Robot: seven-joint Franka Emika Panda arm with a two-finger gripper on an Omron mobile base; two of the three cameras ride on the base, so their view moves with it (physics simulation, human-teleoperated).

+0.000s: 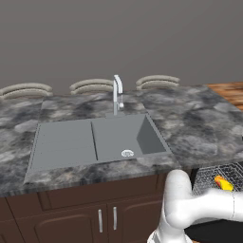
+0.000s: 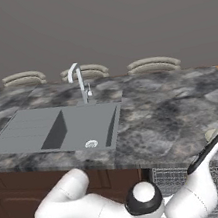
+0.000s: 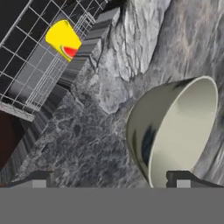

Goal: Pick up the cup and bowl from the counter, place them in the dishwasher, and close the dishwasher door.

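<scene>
A pale beige bowl (image 3: pixel 179 127) stands on the dark marbled counter (image 3: pixel 87 131), close in front of my gripper (image 3: pixel 111 181). The gripper is open. Its right fingertip (image 3: pixel 183 179) overlaps the bowl's rim and its left one is on the bare stone beside the bowl. In the right base view a sliver of the bowl (image 2: pixel 212 134) peeks out behind my wrist at the counter (image 2: pixel 171 105) edge. The yellow-and-red cup (image 3: pixel 63 39) lies in the dishwasher's pulled-out wire rack (image 3: pixel 26 52). From the left base view the cup (image 1: pixel 223 182) sits in the rack (image 1: pixel 206 175). The dishwasher door is hidden under the rack and my arm.
A grey inset sink (image 1: pixel 95 137) with a chrome faucet (image 1: pixel 117 95) occupies the counter's left half. Brown cabinets (image 1: pixel 71 213) with silver handles run below it. Curved chair backs (image 1: pixel 156 81) line the far side. My arm crosses over the rack (image 2: pixel 179 180).
</scene>
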